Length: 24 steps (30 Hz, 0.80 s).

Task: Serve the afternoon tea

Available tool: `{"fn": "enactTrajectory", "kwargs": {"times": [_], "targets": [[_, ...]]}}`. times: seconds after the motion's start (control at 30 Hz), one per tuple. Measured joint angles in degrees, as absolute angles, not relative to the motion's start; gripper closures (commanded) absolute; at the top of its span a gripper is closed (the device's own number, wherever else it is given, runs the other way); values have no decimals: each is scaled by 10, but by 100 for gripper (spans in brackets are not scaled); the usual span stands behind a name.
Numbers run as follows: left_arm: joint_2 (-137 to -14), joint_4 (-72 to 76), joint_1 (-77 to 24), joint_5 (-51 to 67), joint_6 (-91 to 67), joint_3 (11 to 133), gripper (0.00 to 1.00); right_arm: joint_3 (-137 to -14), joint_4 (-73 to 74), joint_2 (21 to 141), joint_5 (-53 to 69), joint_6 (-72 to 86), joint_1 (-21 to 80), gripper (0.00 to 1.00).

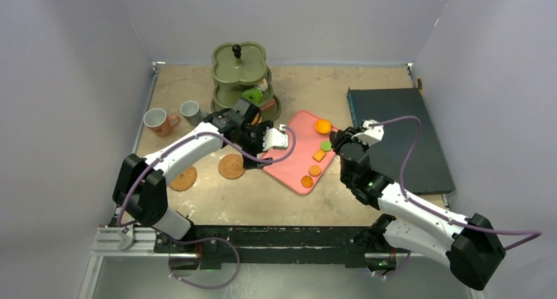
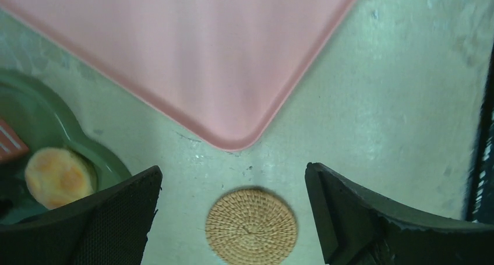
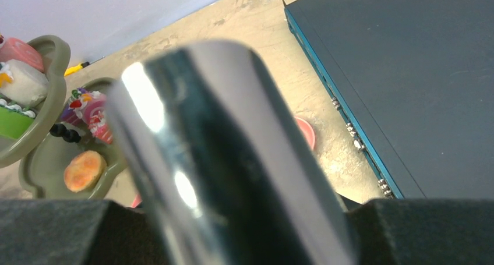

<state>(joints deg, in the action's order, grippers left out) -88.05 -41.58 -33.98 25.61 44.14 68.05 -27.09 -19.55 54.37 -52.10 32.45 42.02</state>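
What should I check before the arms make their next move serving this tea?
1. Left pincer open and empty: ok.
2. Round orange pastry resting on the stand bottom tier: ok.
3. Right pincer gripping the tongs: ok.
4. Pink tray emptied: not ok, a green pastry and four orange pastries lie on it.
5. Terracotta cup and grey cup on coasters: not ok, both coasters bare.
6. Tips of the tongs clear of the pastries: cannot tell.
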Motion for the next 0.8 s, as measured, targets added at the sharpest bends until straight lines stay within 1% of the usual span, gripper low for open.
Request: {"fn": "enactTrajectory", "kwargs": {"times": [0.17,0.3,0.47,0.63,0.7,0.8], "targets": [[-890,-430,-375,233,586,654,14,-271,-201,544,-515,325,417,62],[-913,-409,-411,210,658,629,25,-271,-201,543,-515,325,411,62],[-945,-344,-447,165,693,596,41,-271,-201,542,-515,323,405,62],[-963,-299,-455,136,695,579,53,-271,-201,542,-514,319,398,62],[-963,-283,-455,127,692,571,62,-271,-202,542,-513,317,394,62],[-963,-256,-456,111,676,554,79,-271,-205,543,-511,314,389,61]]}}
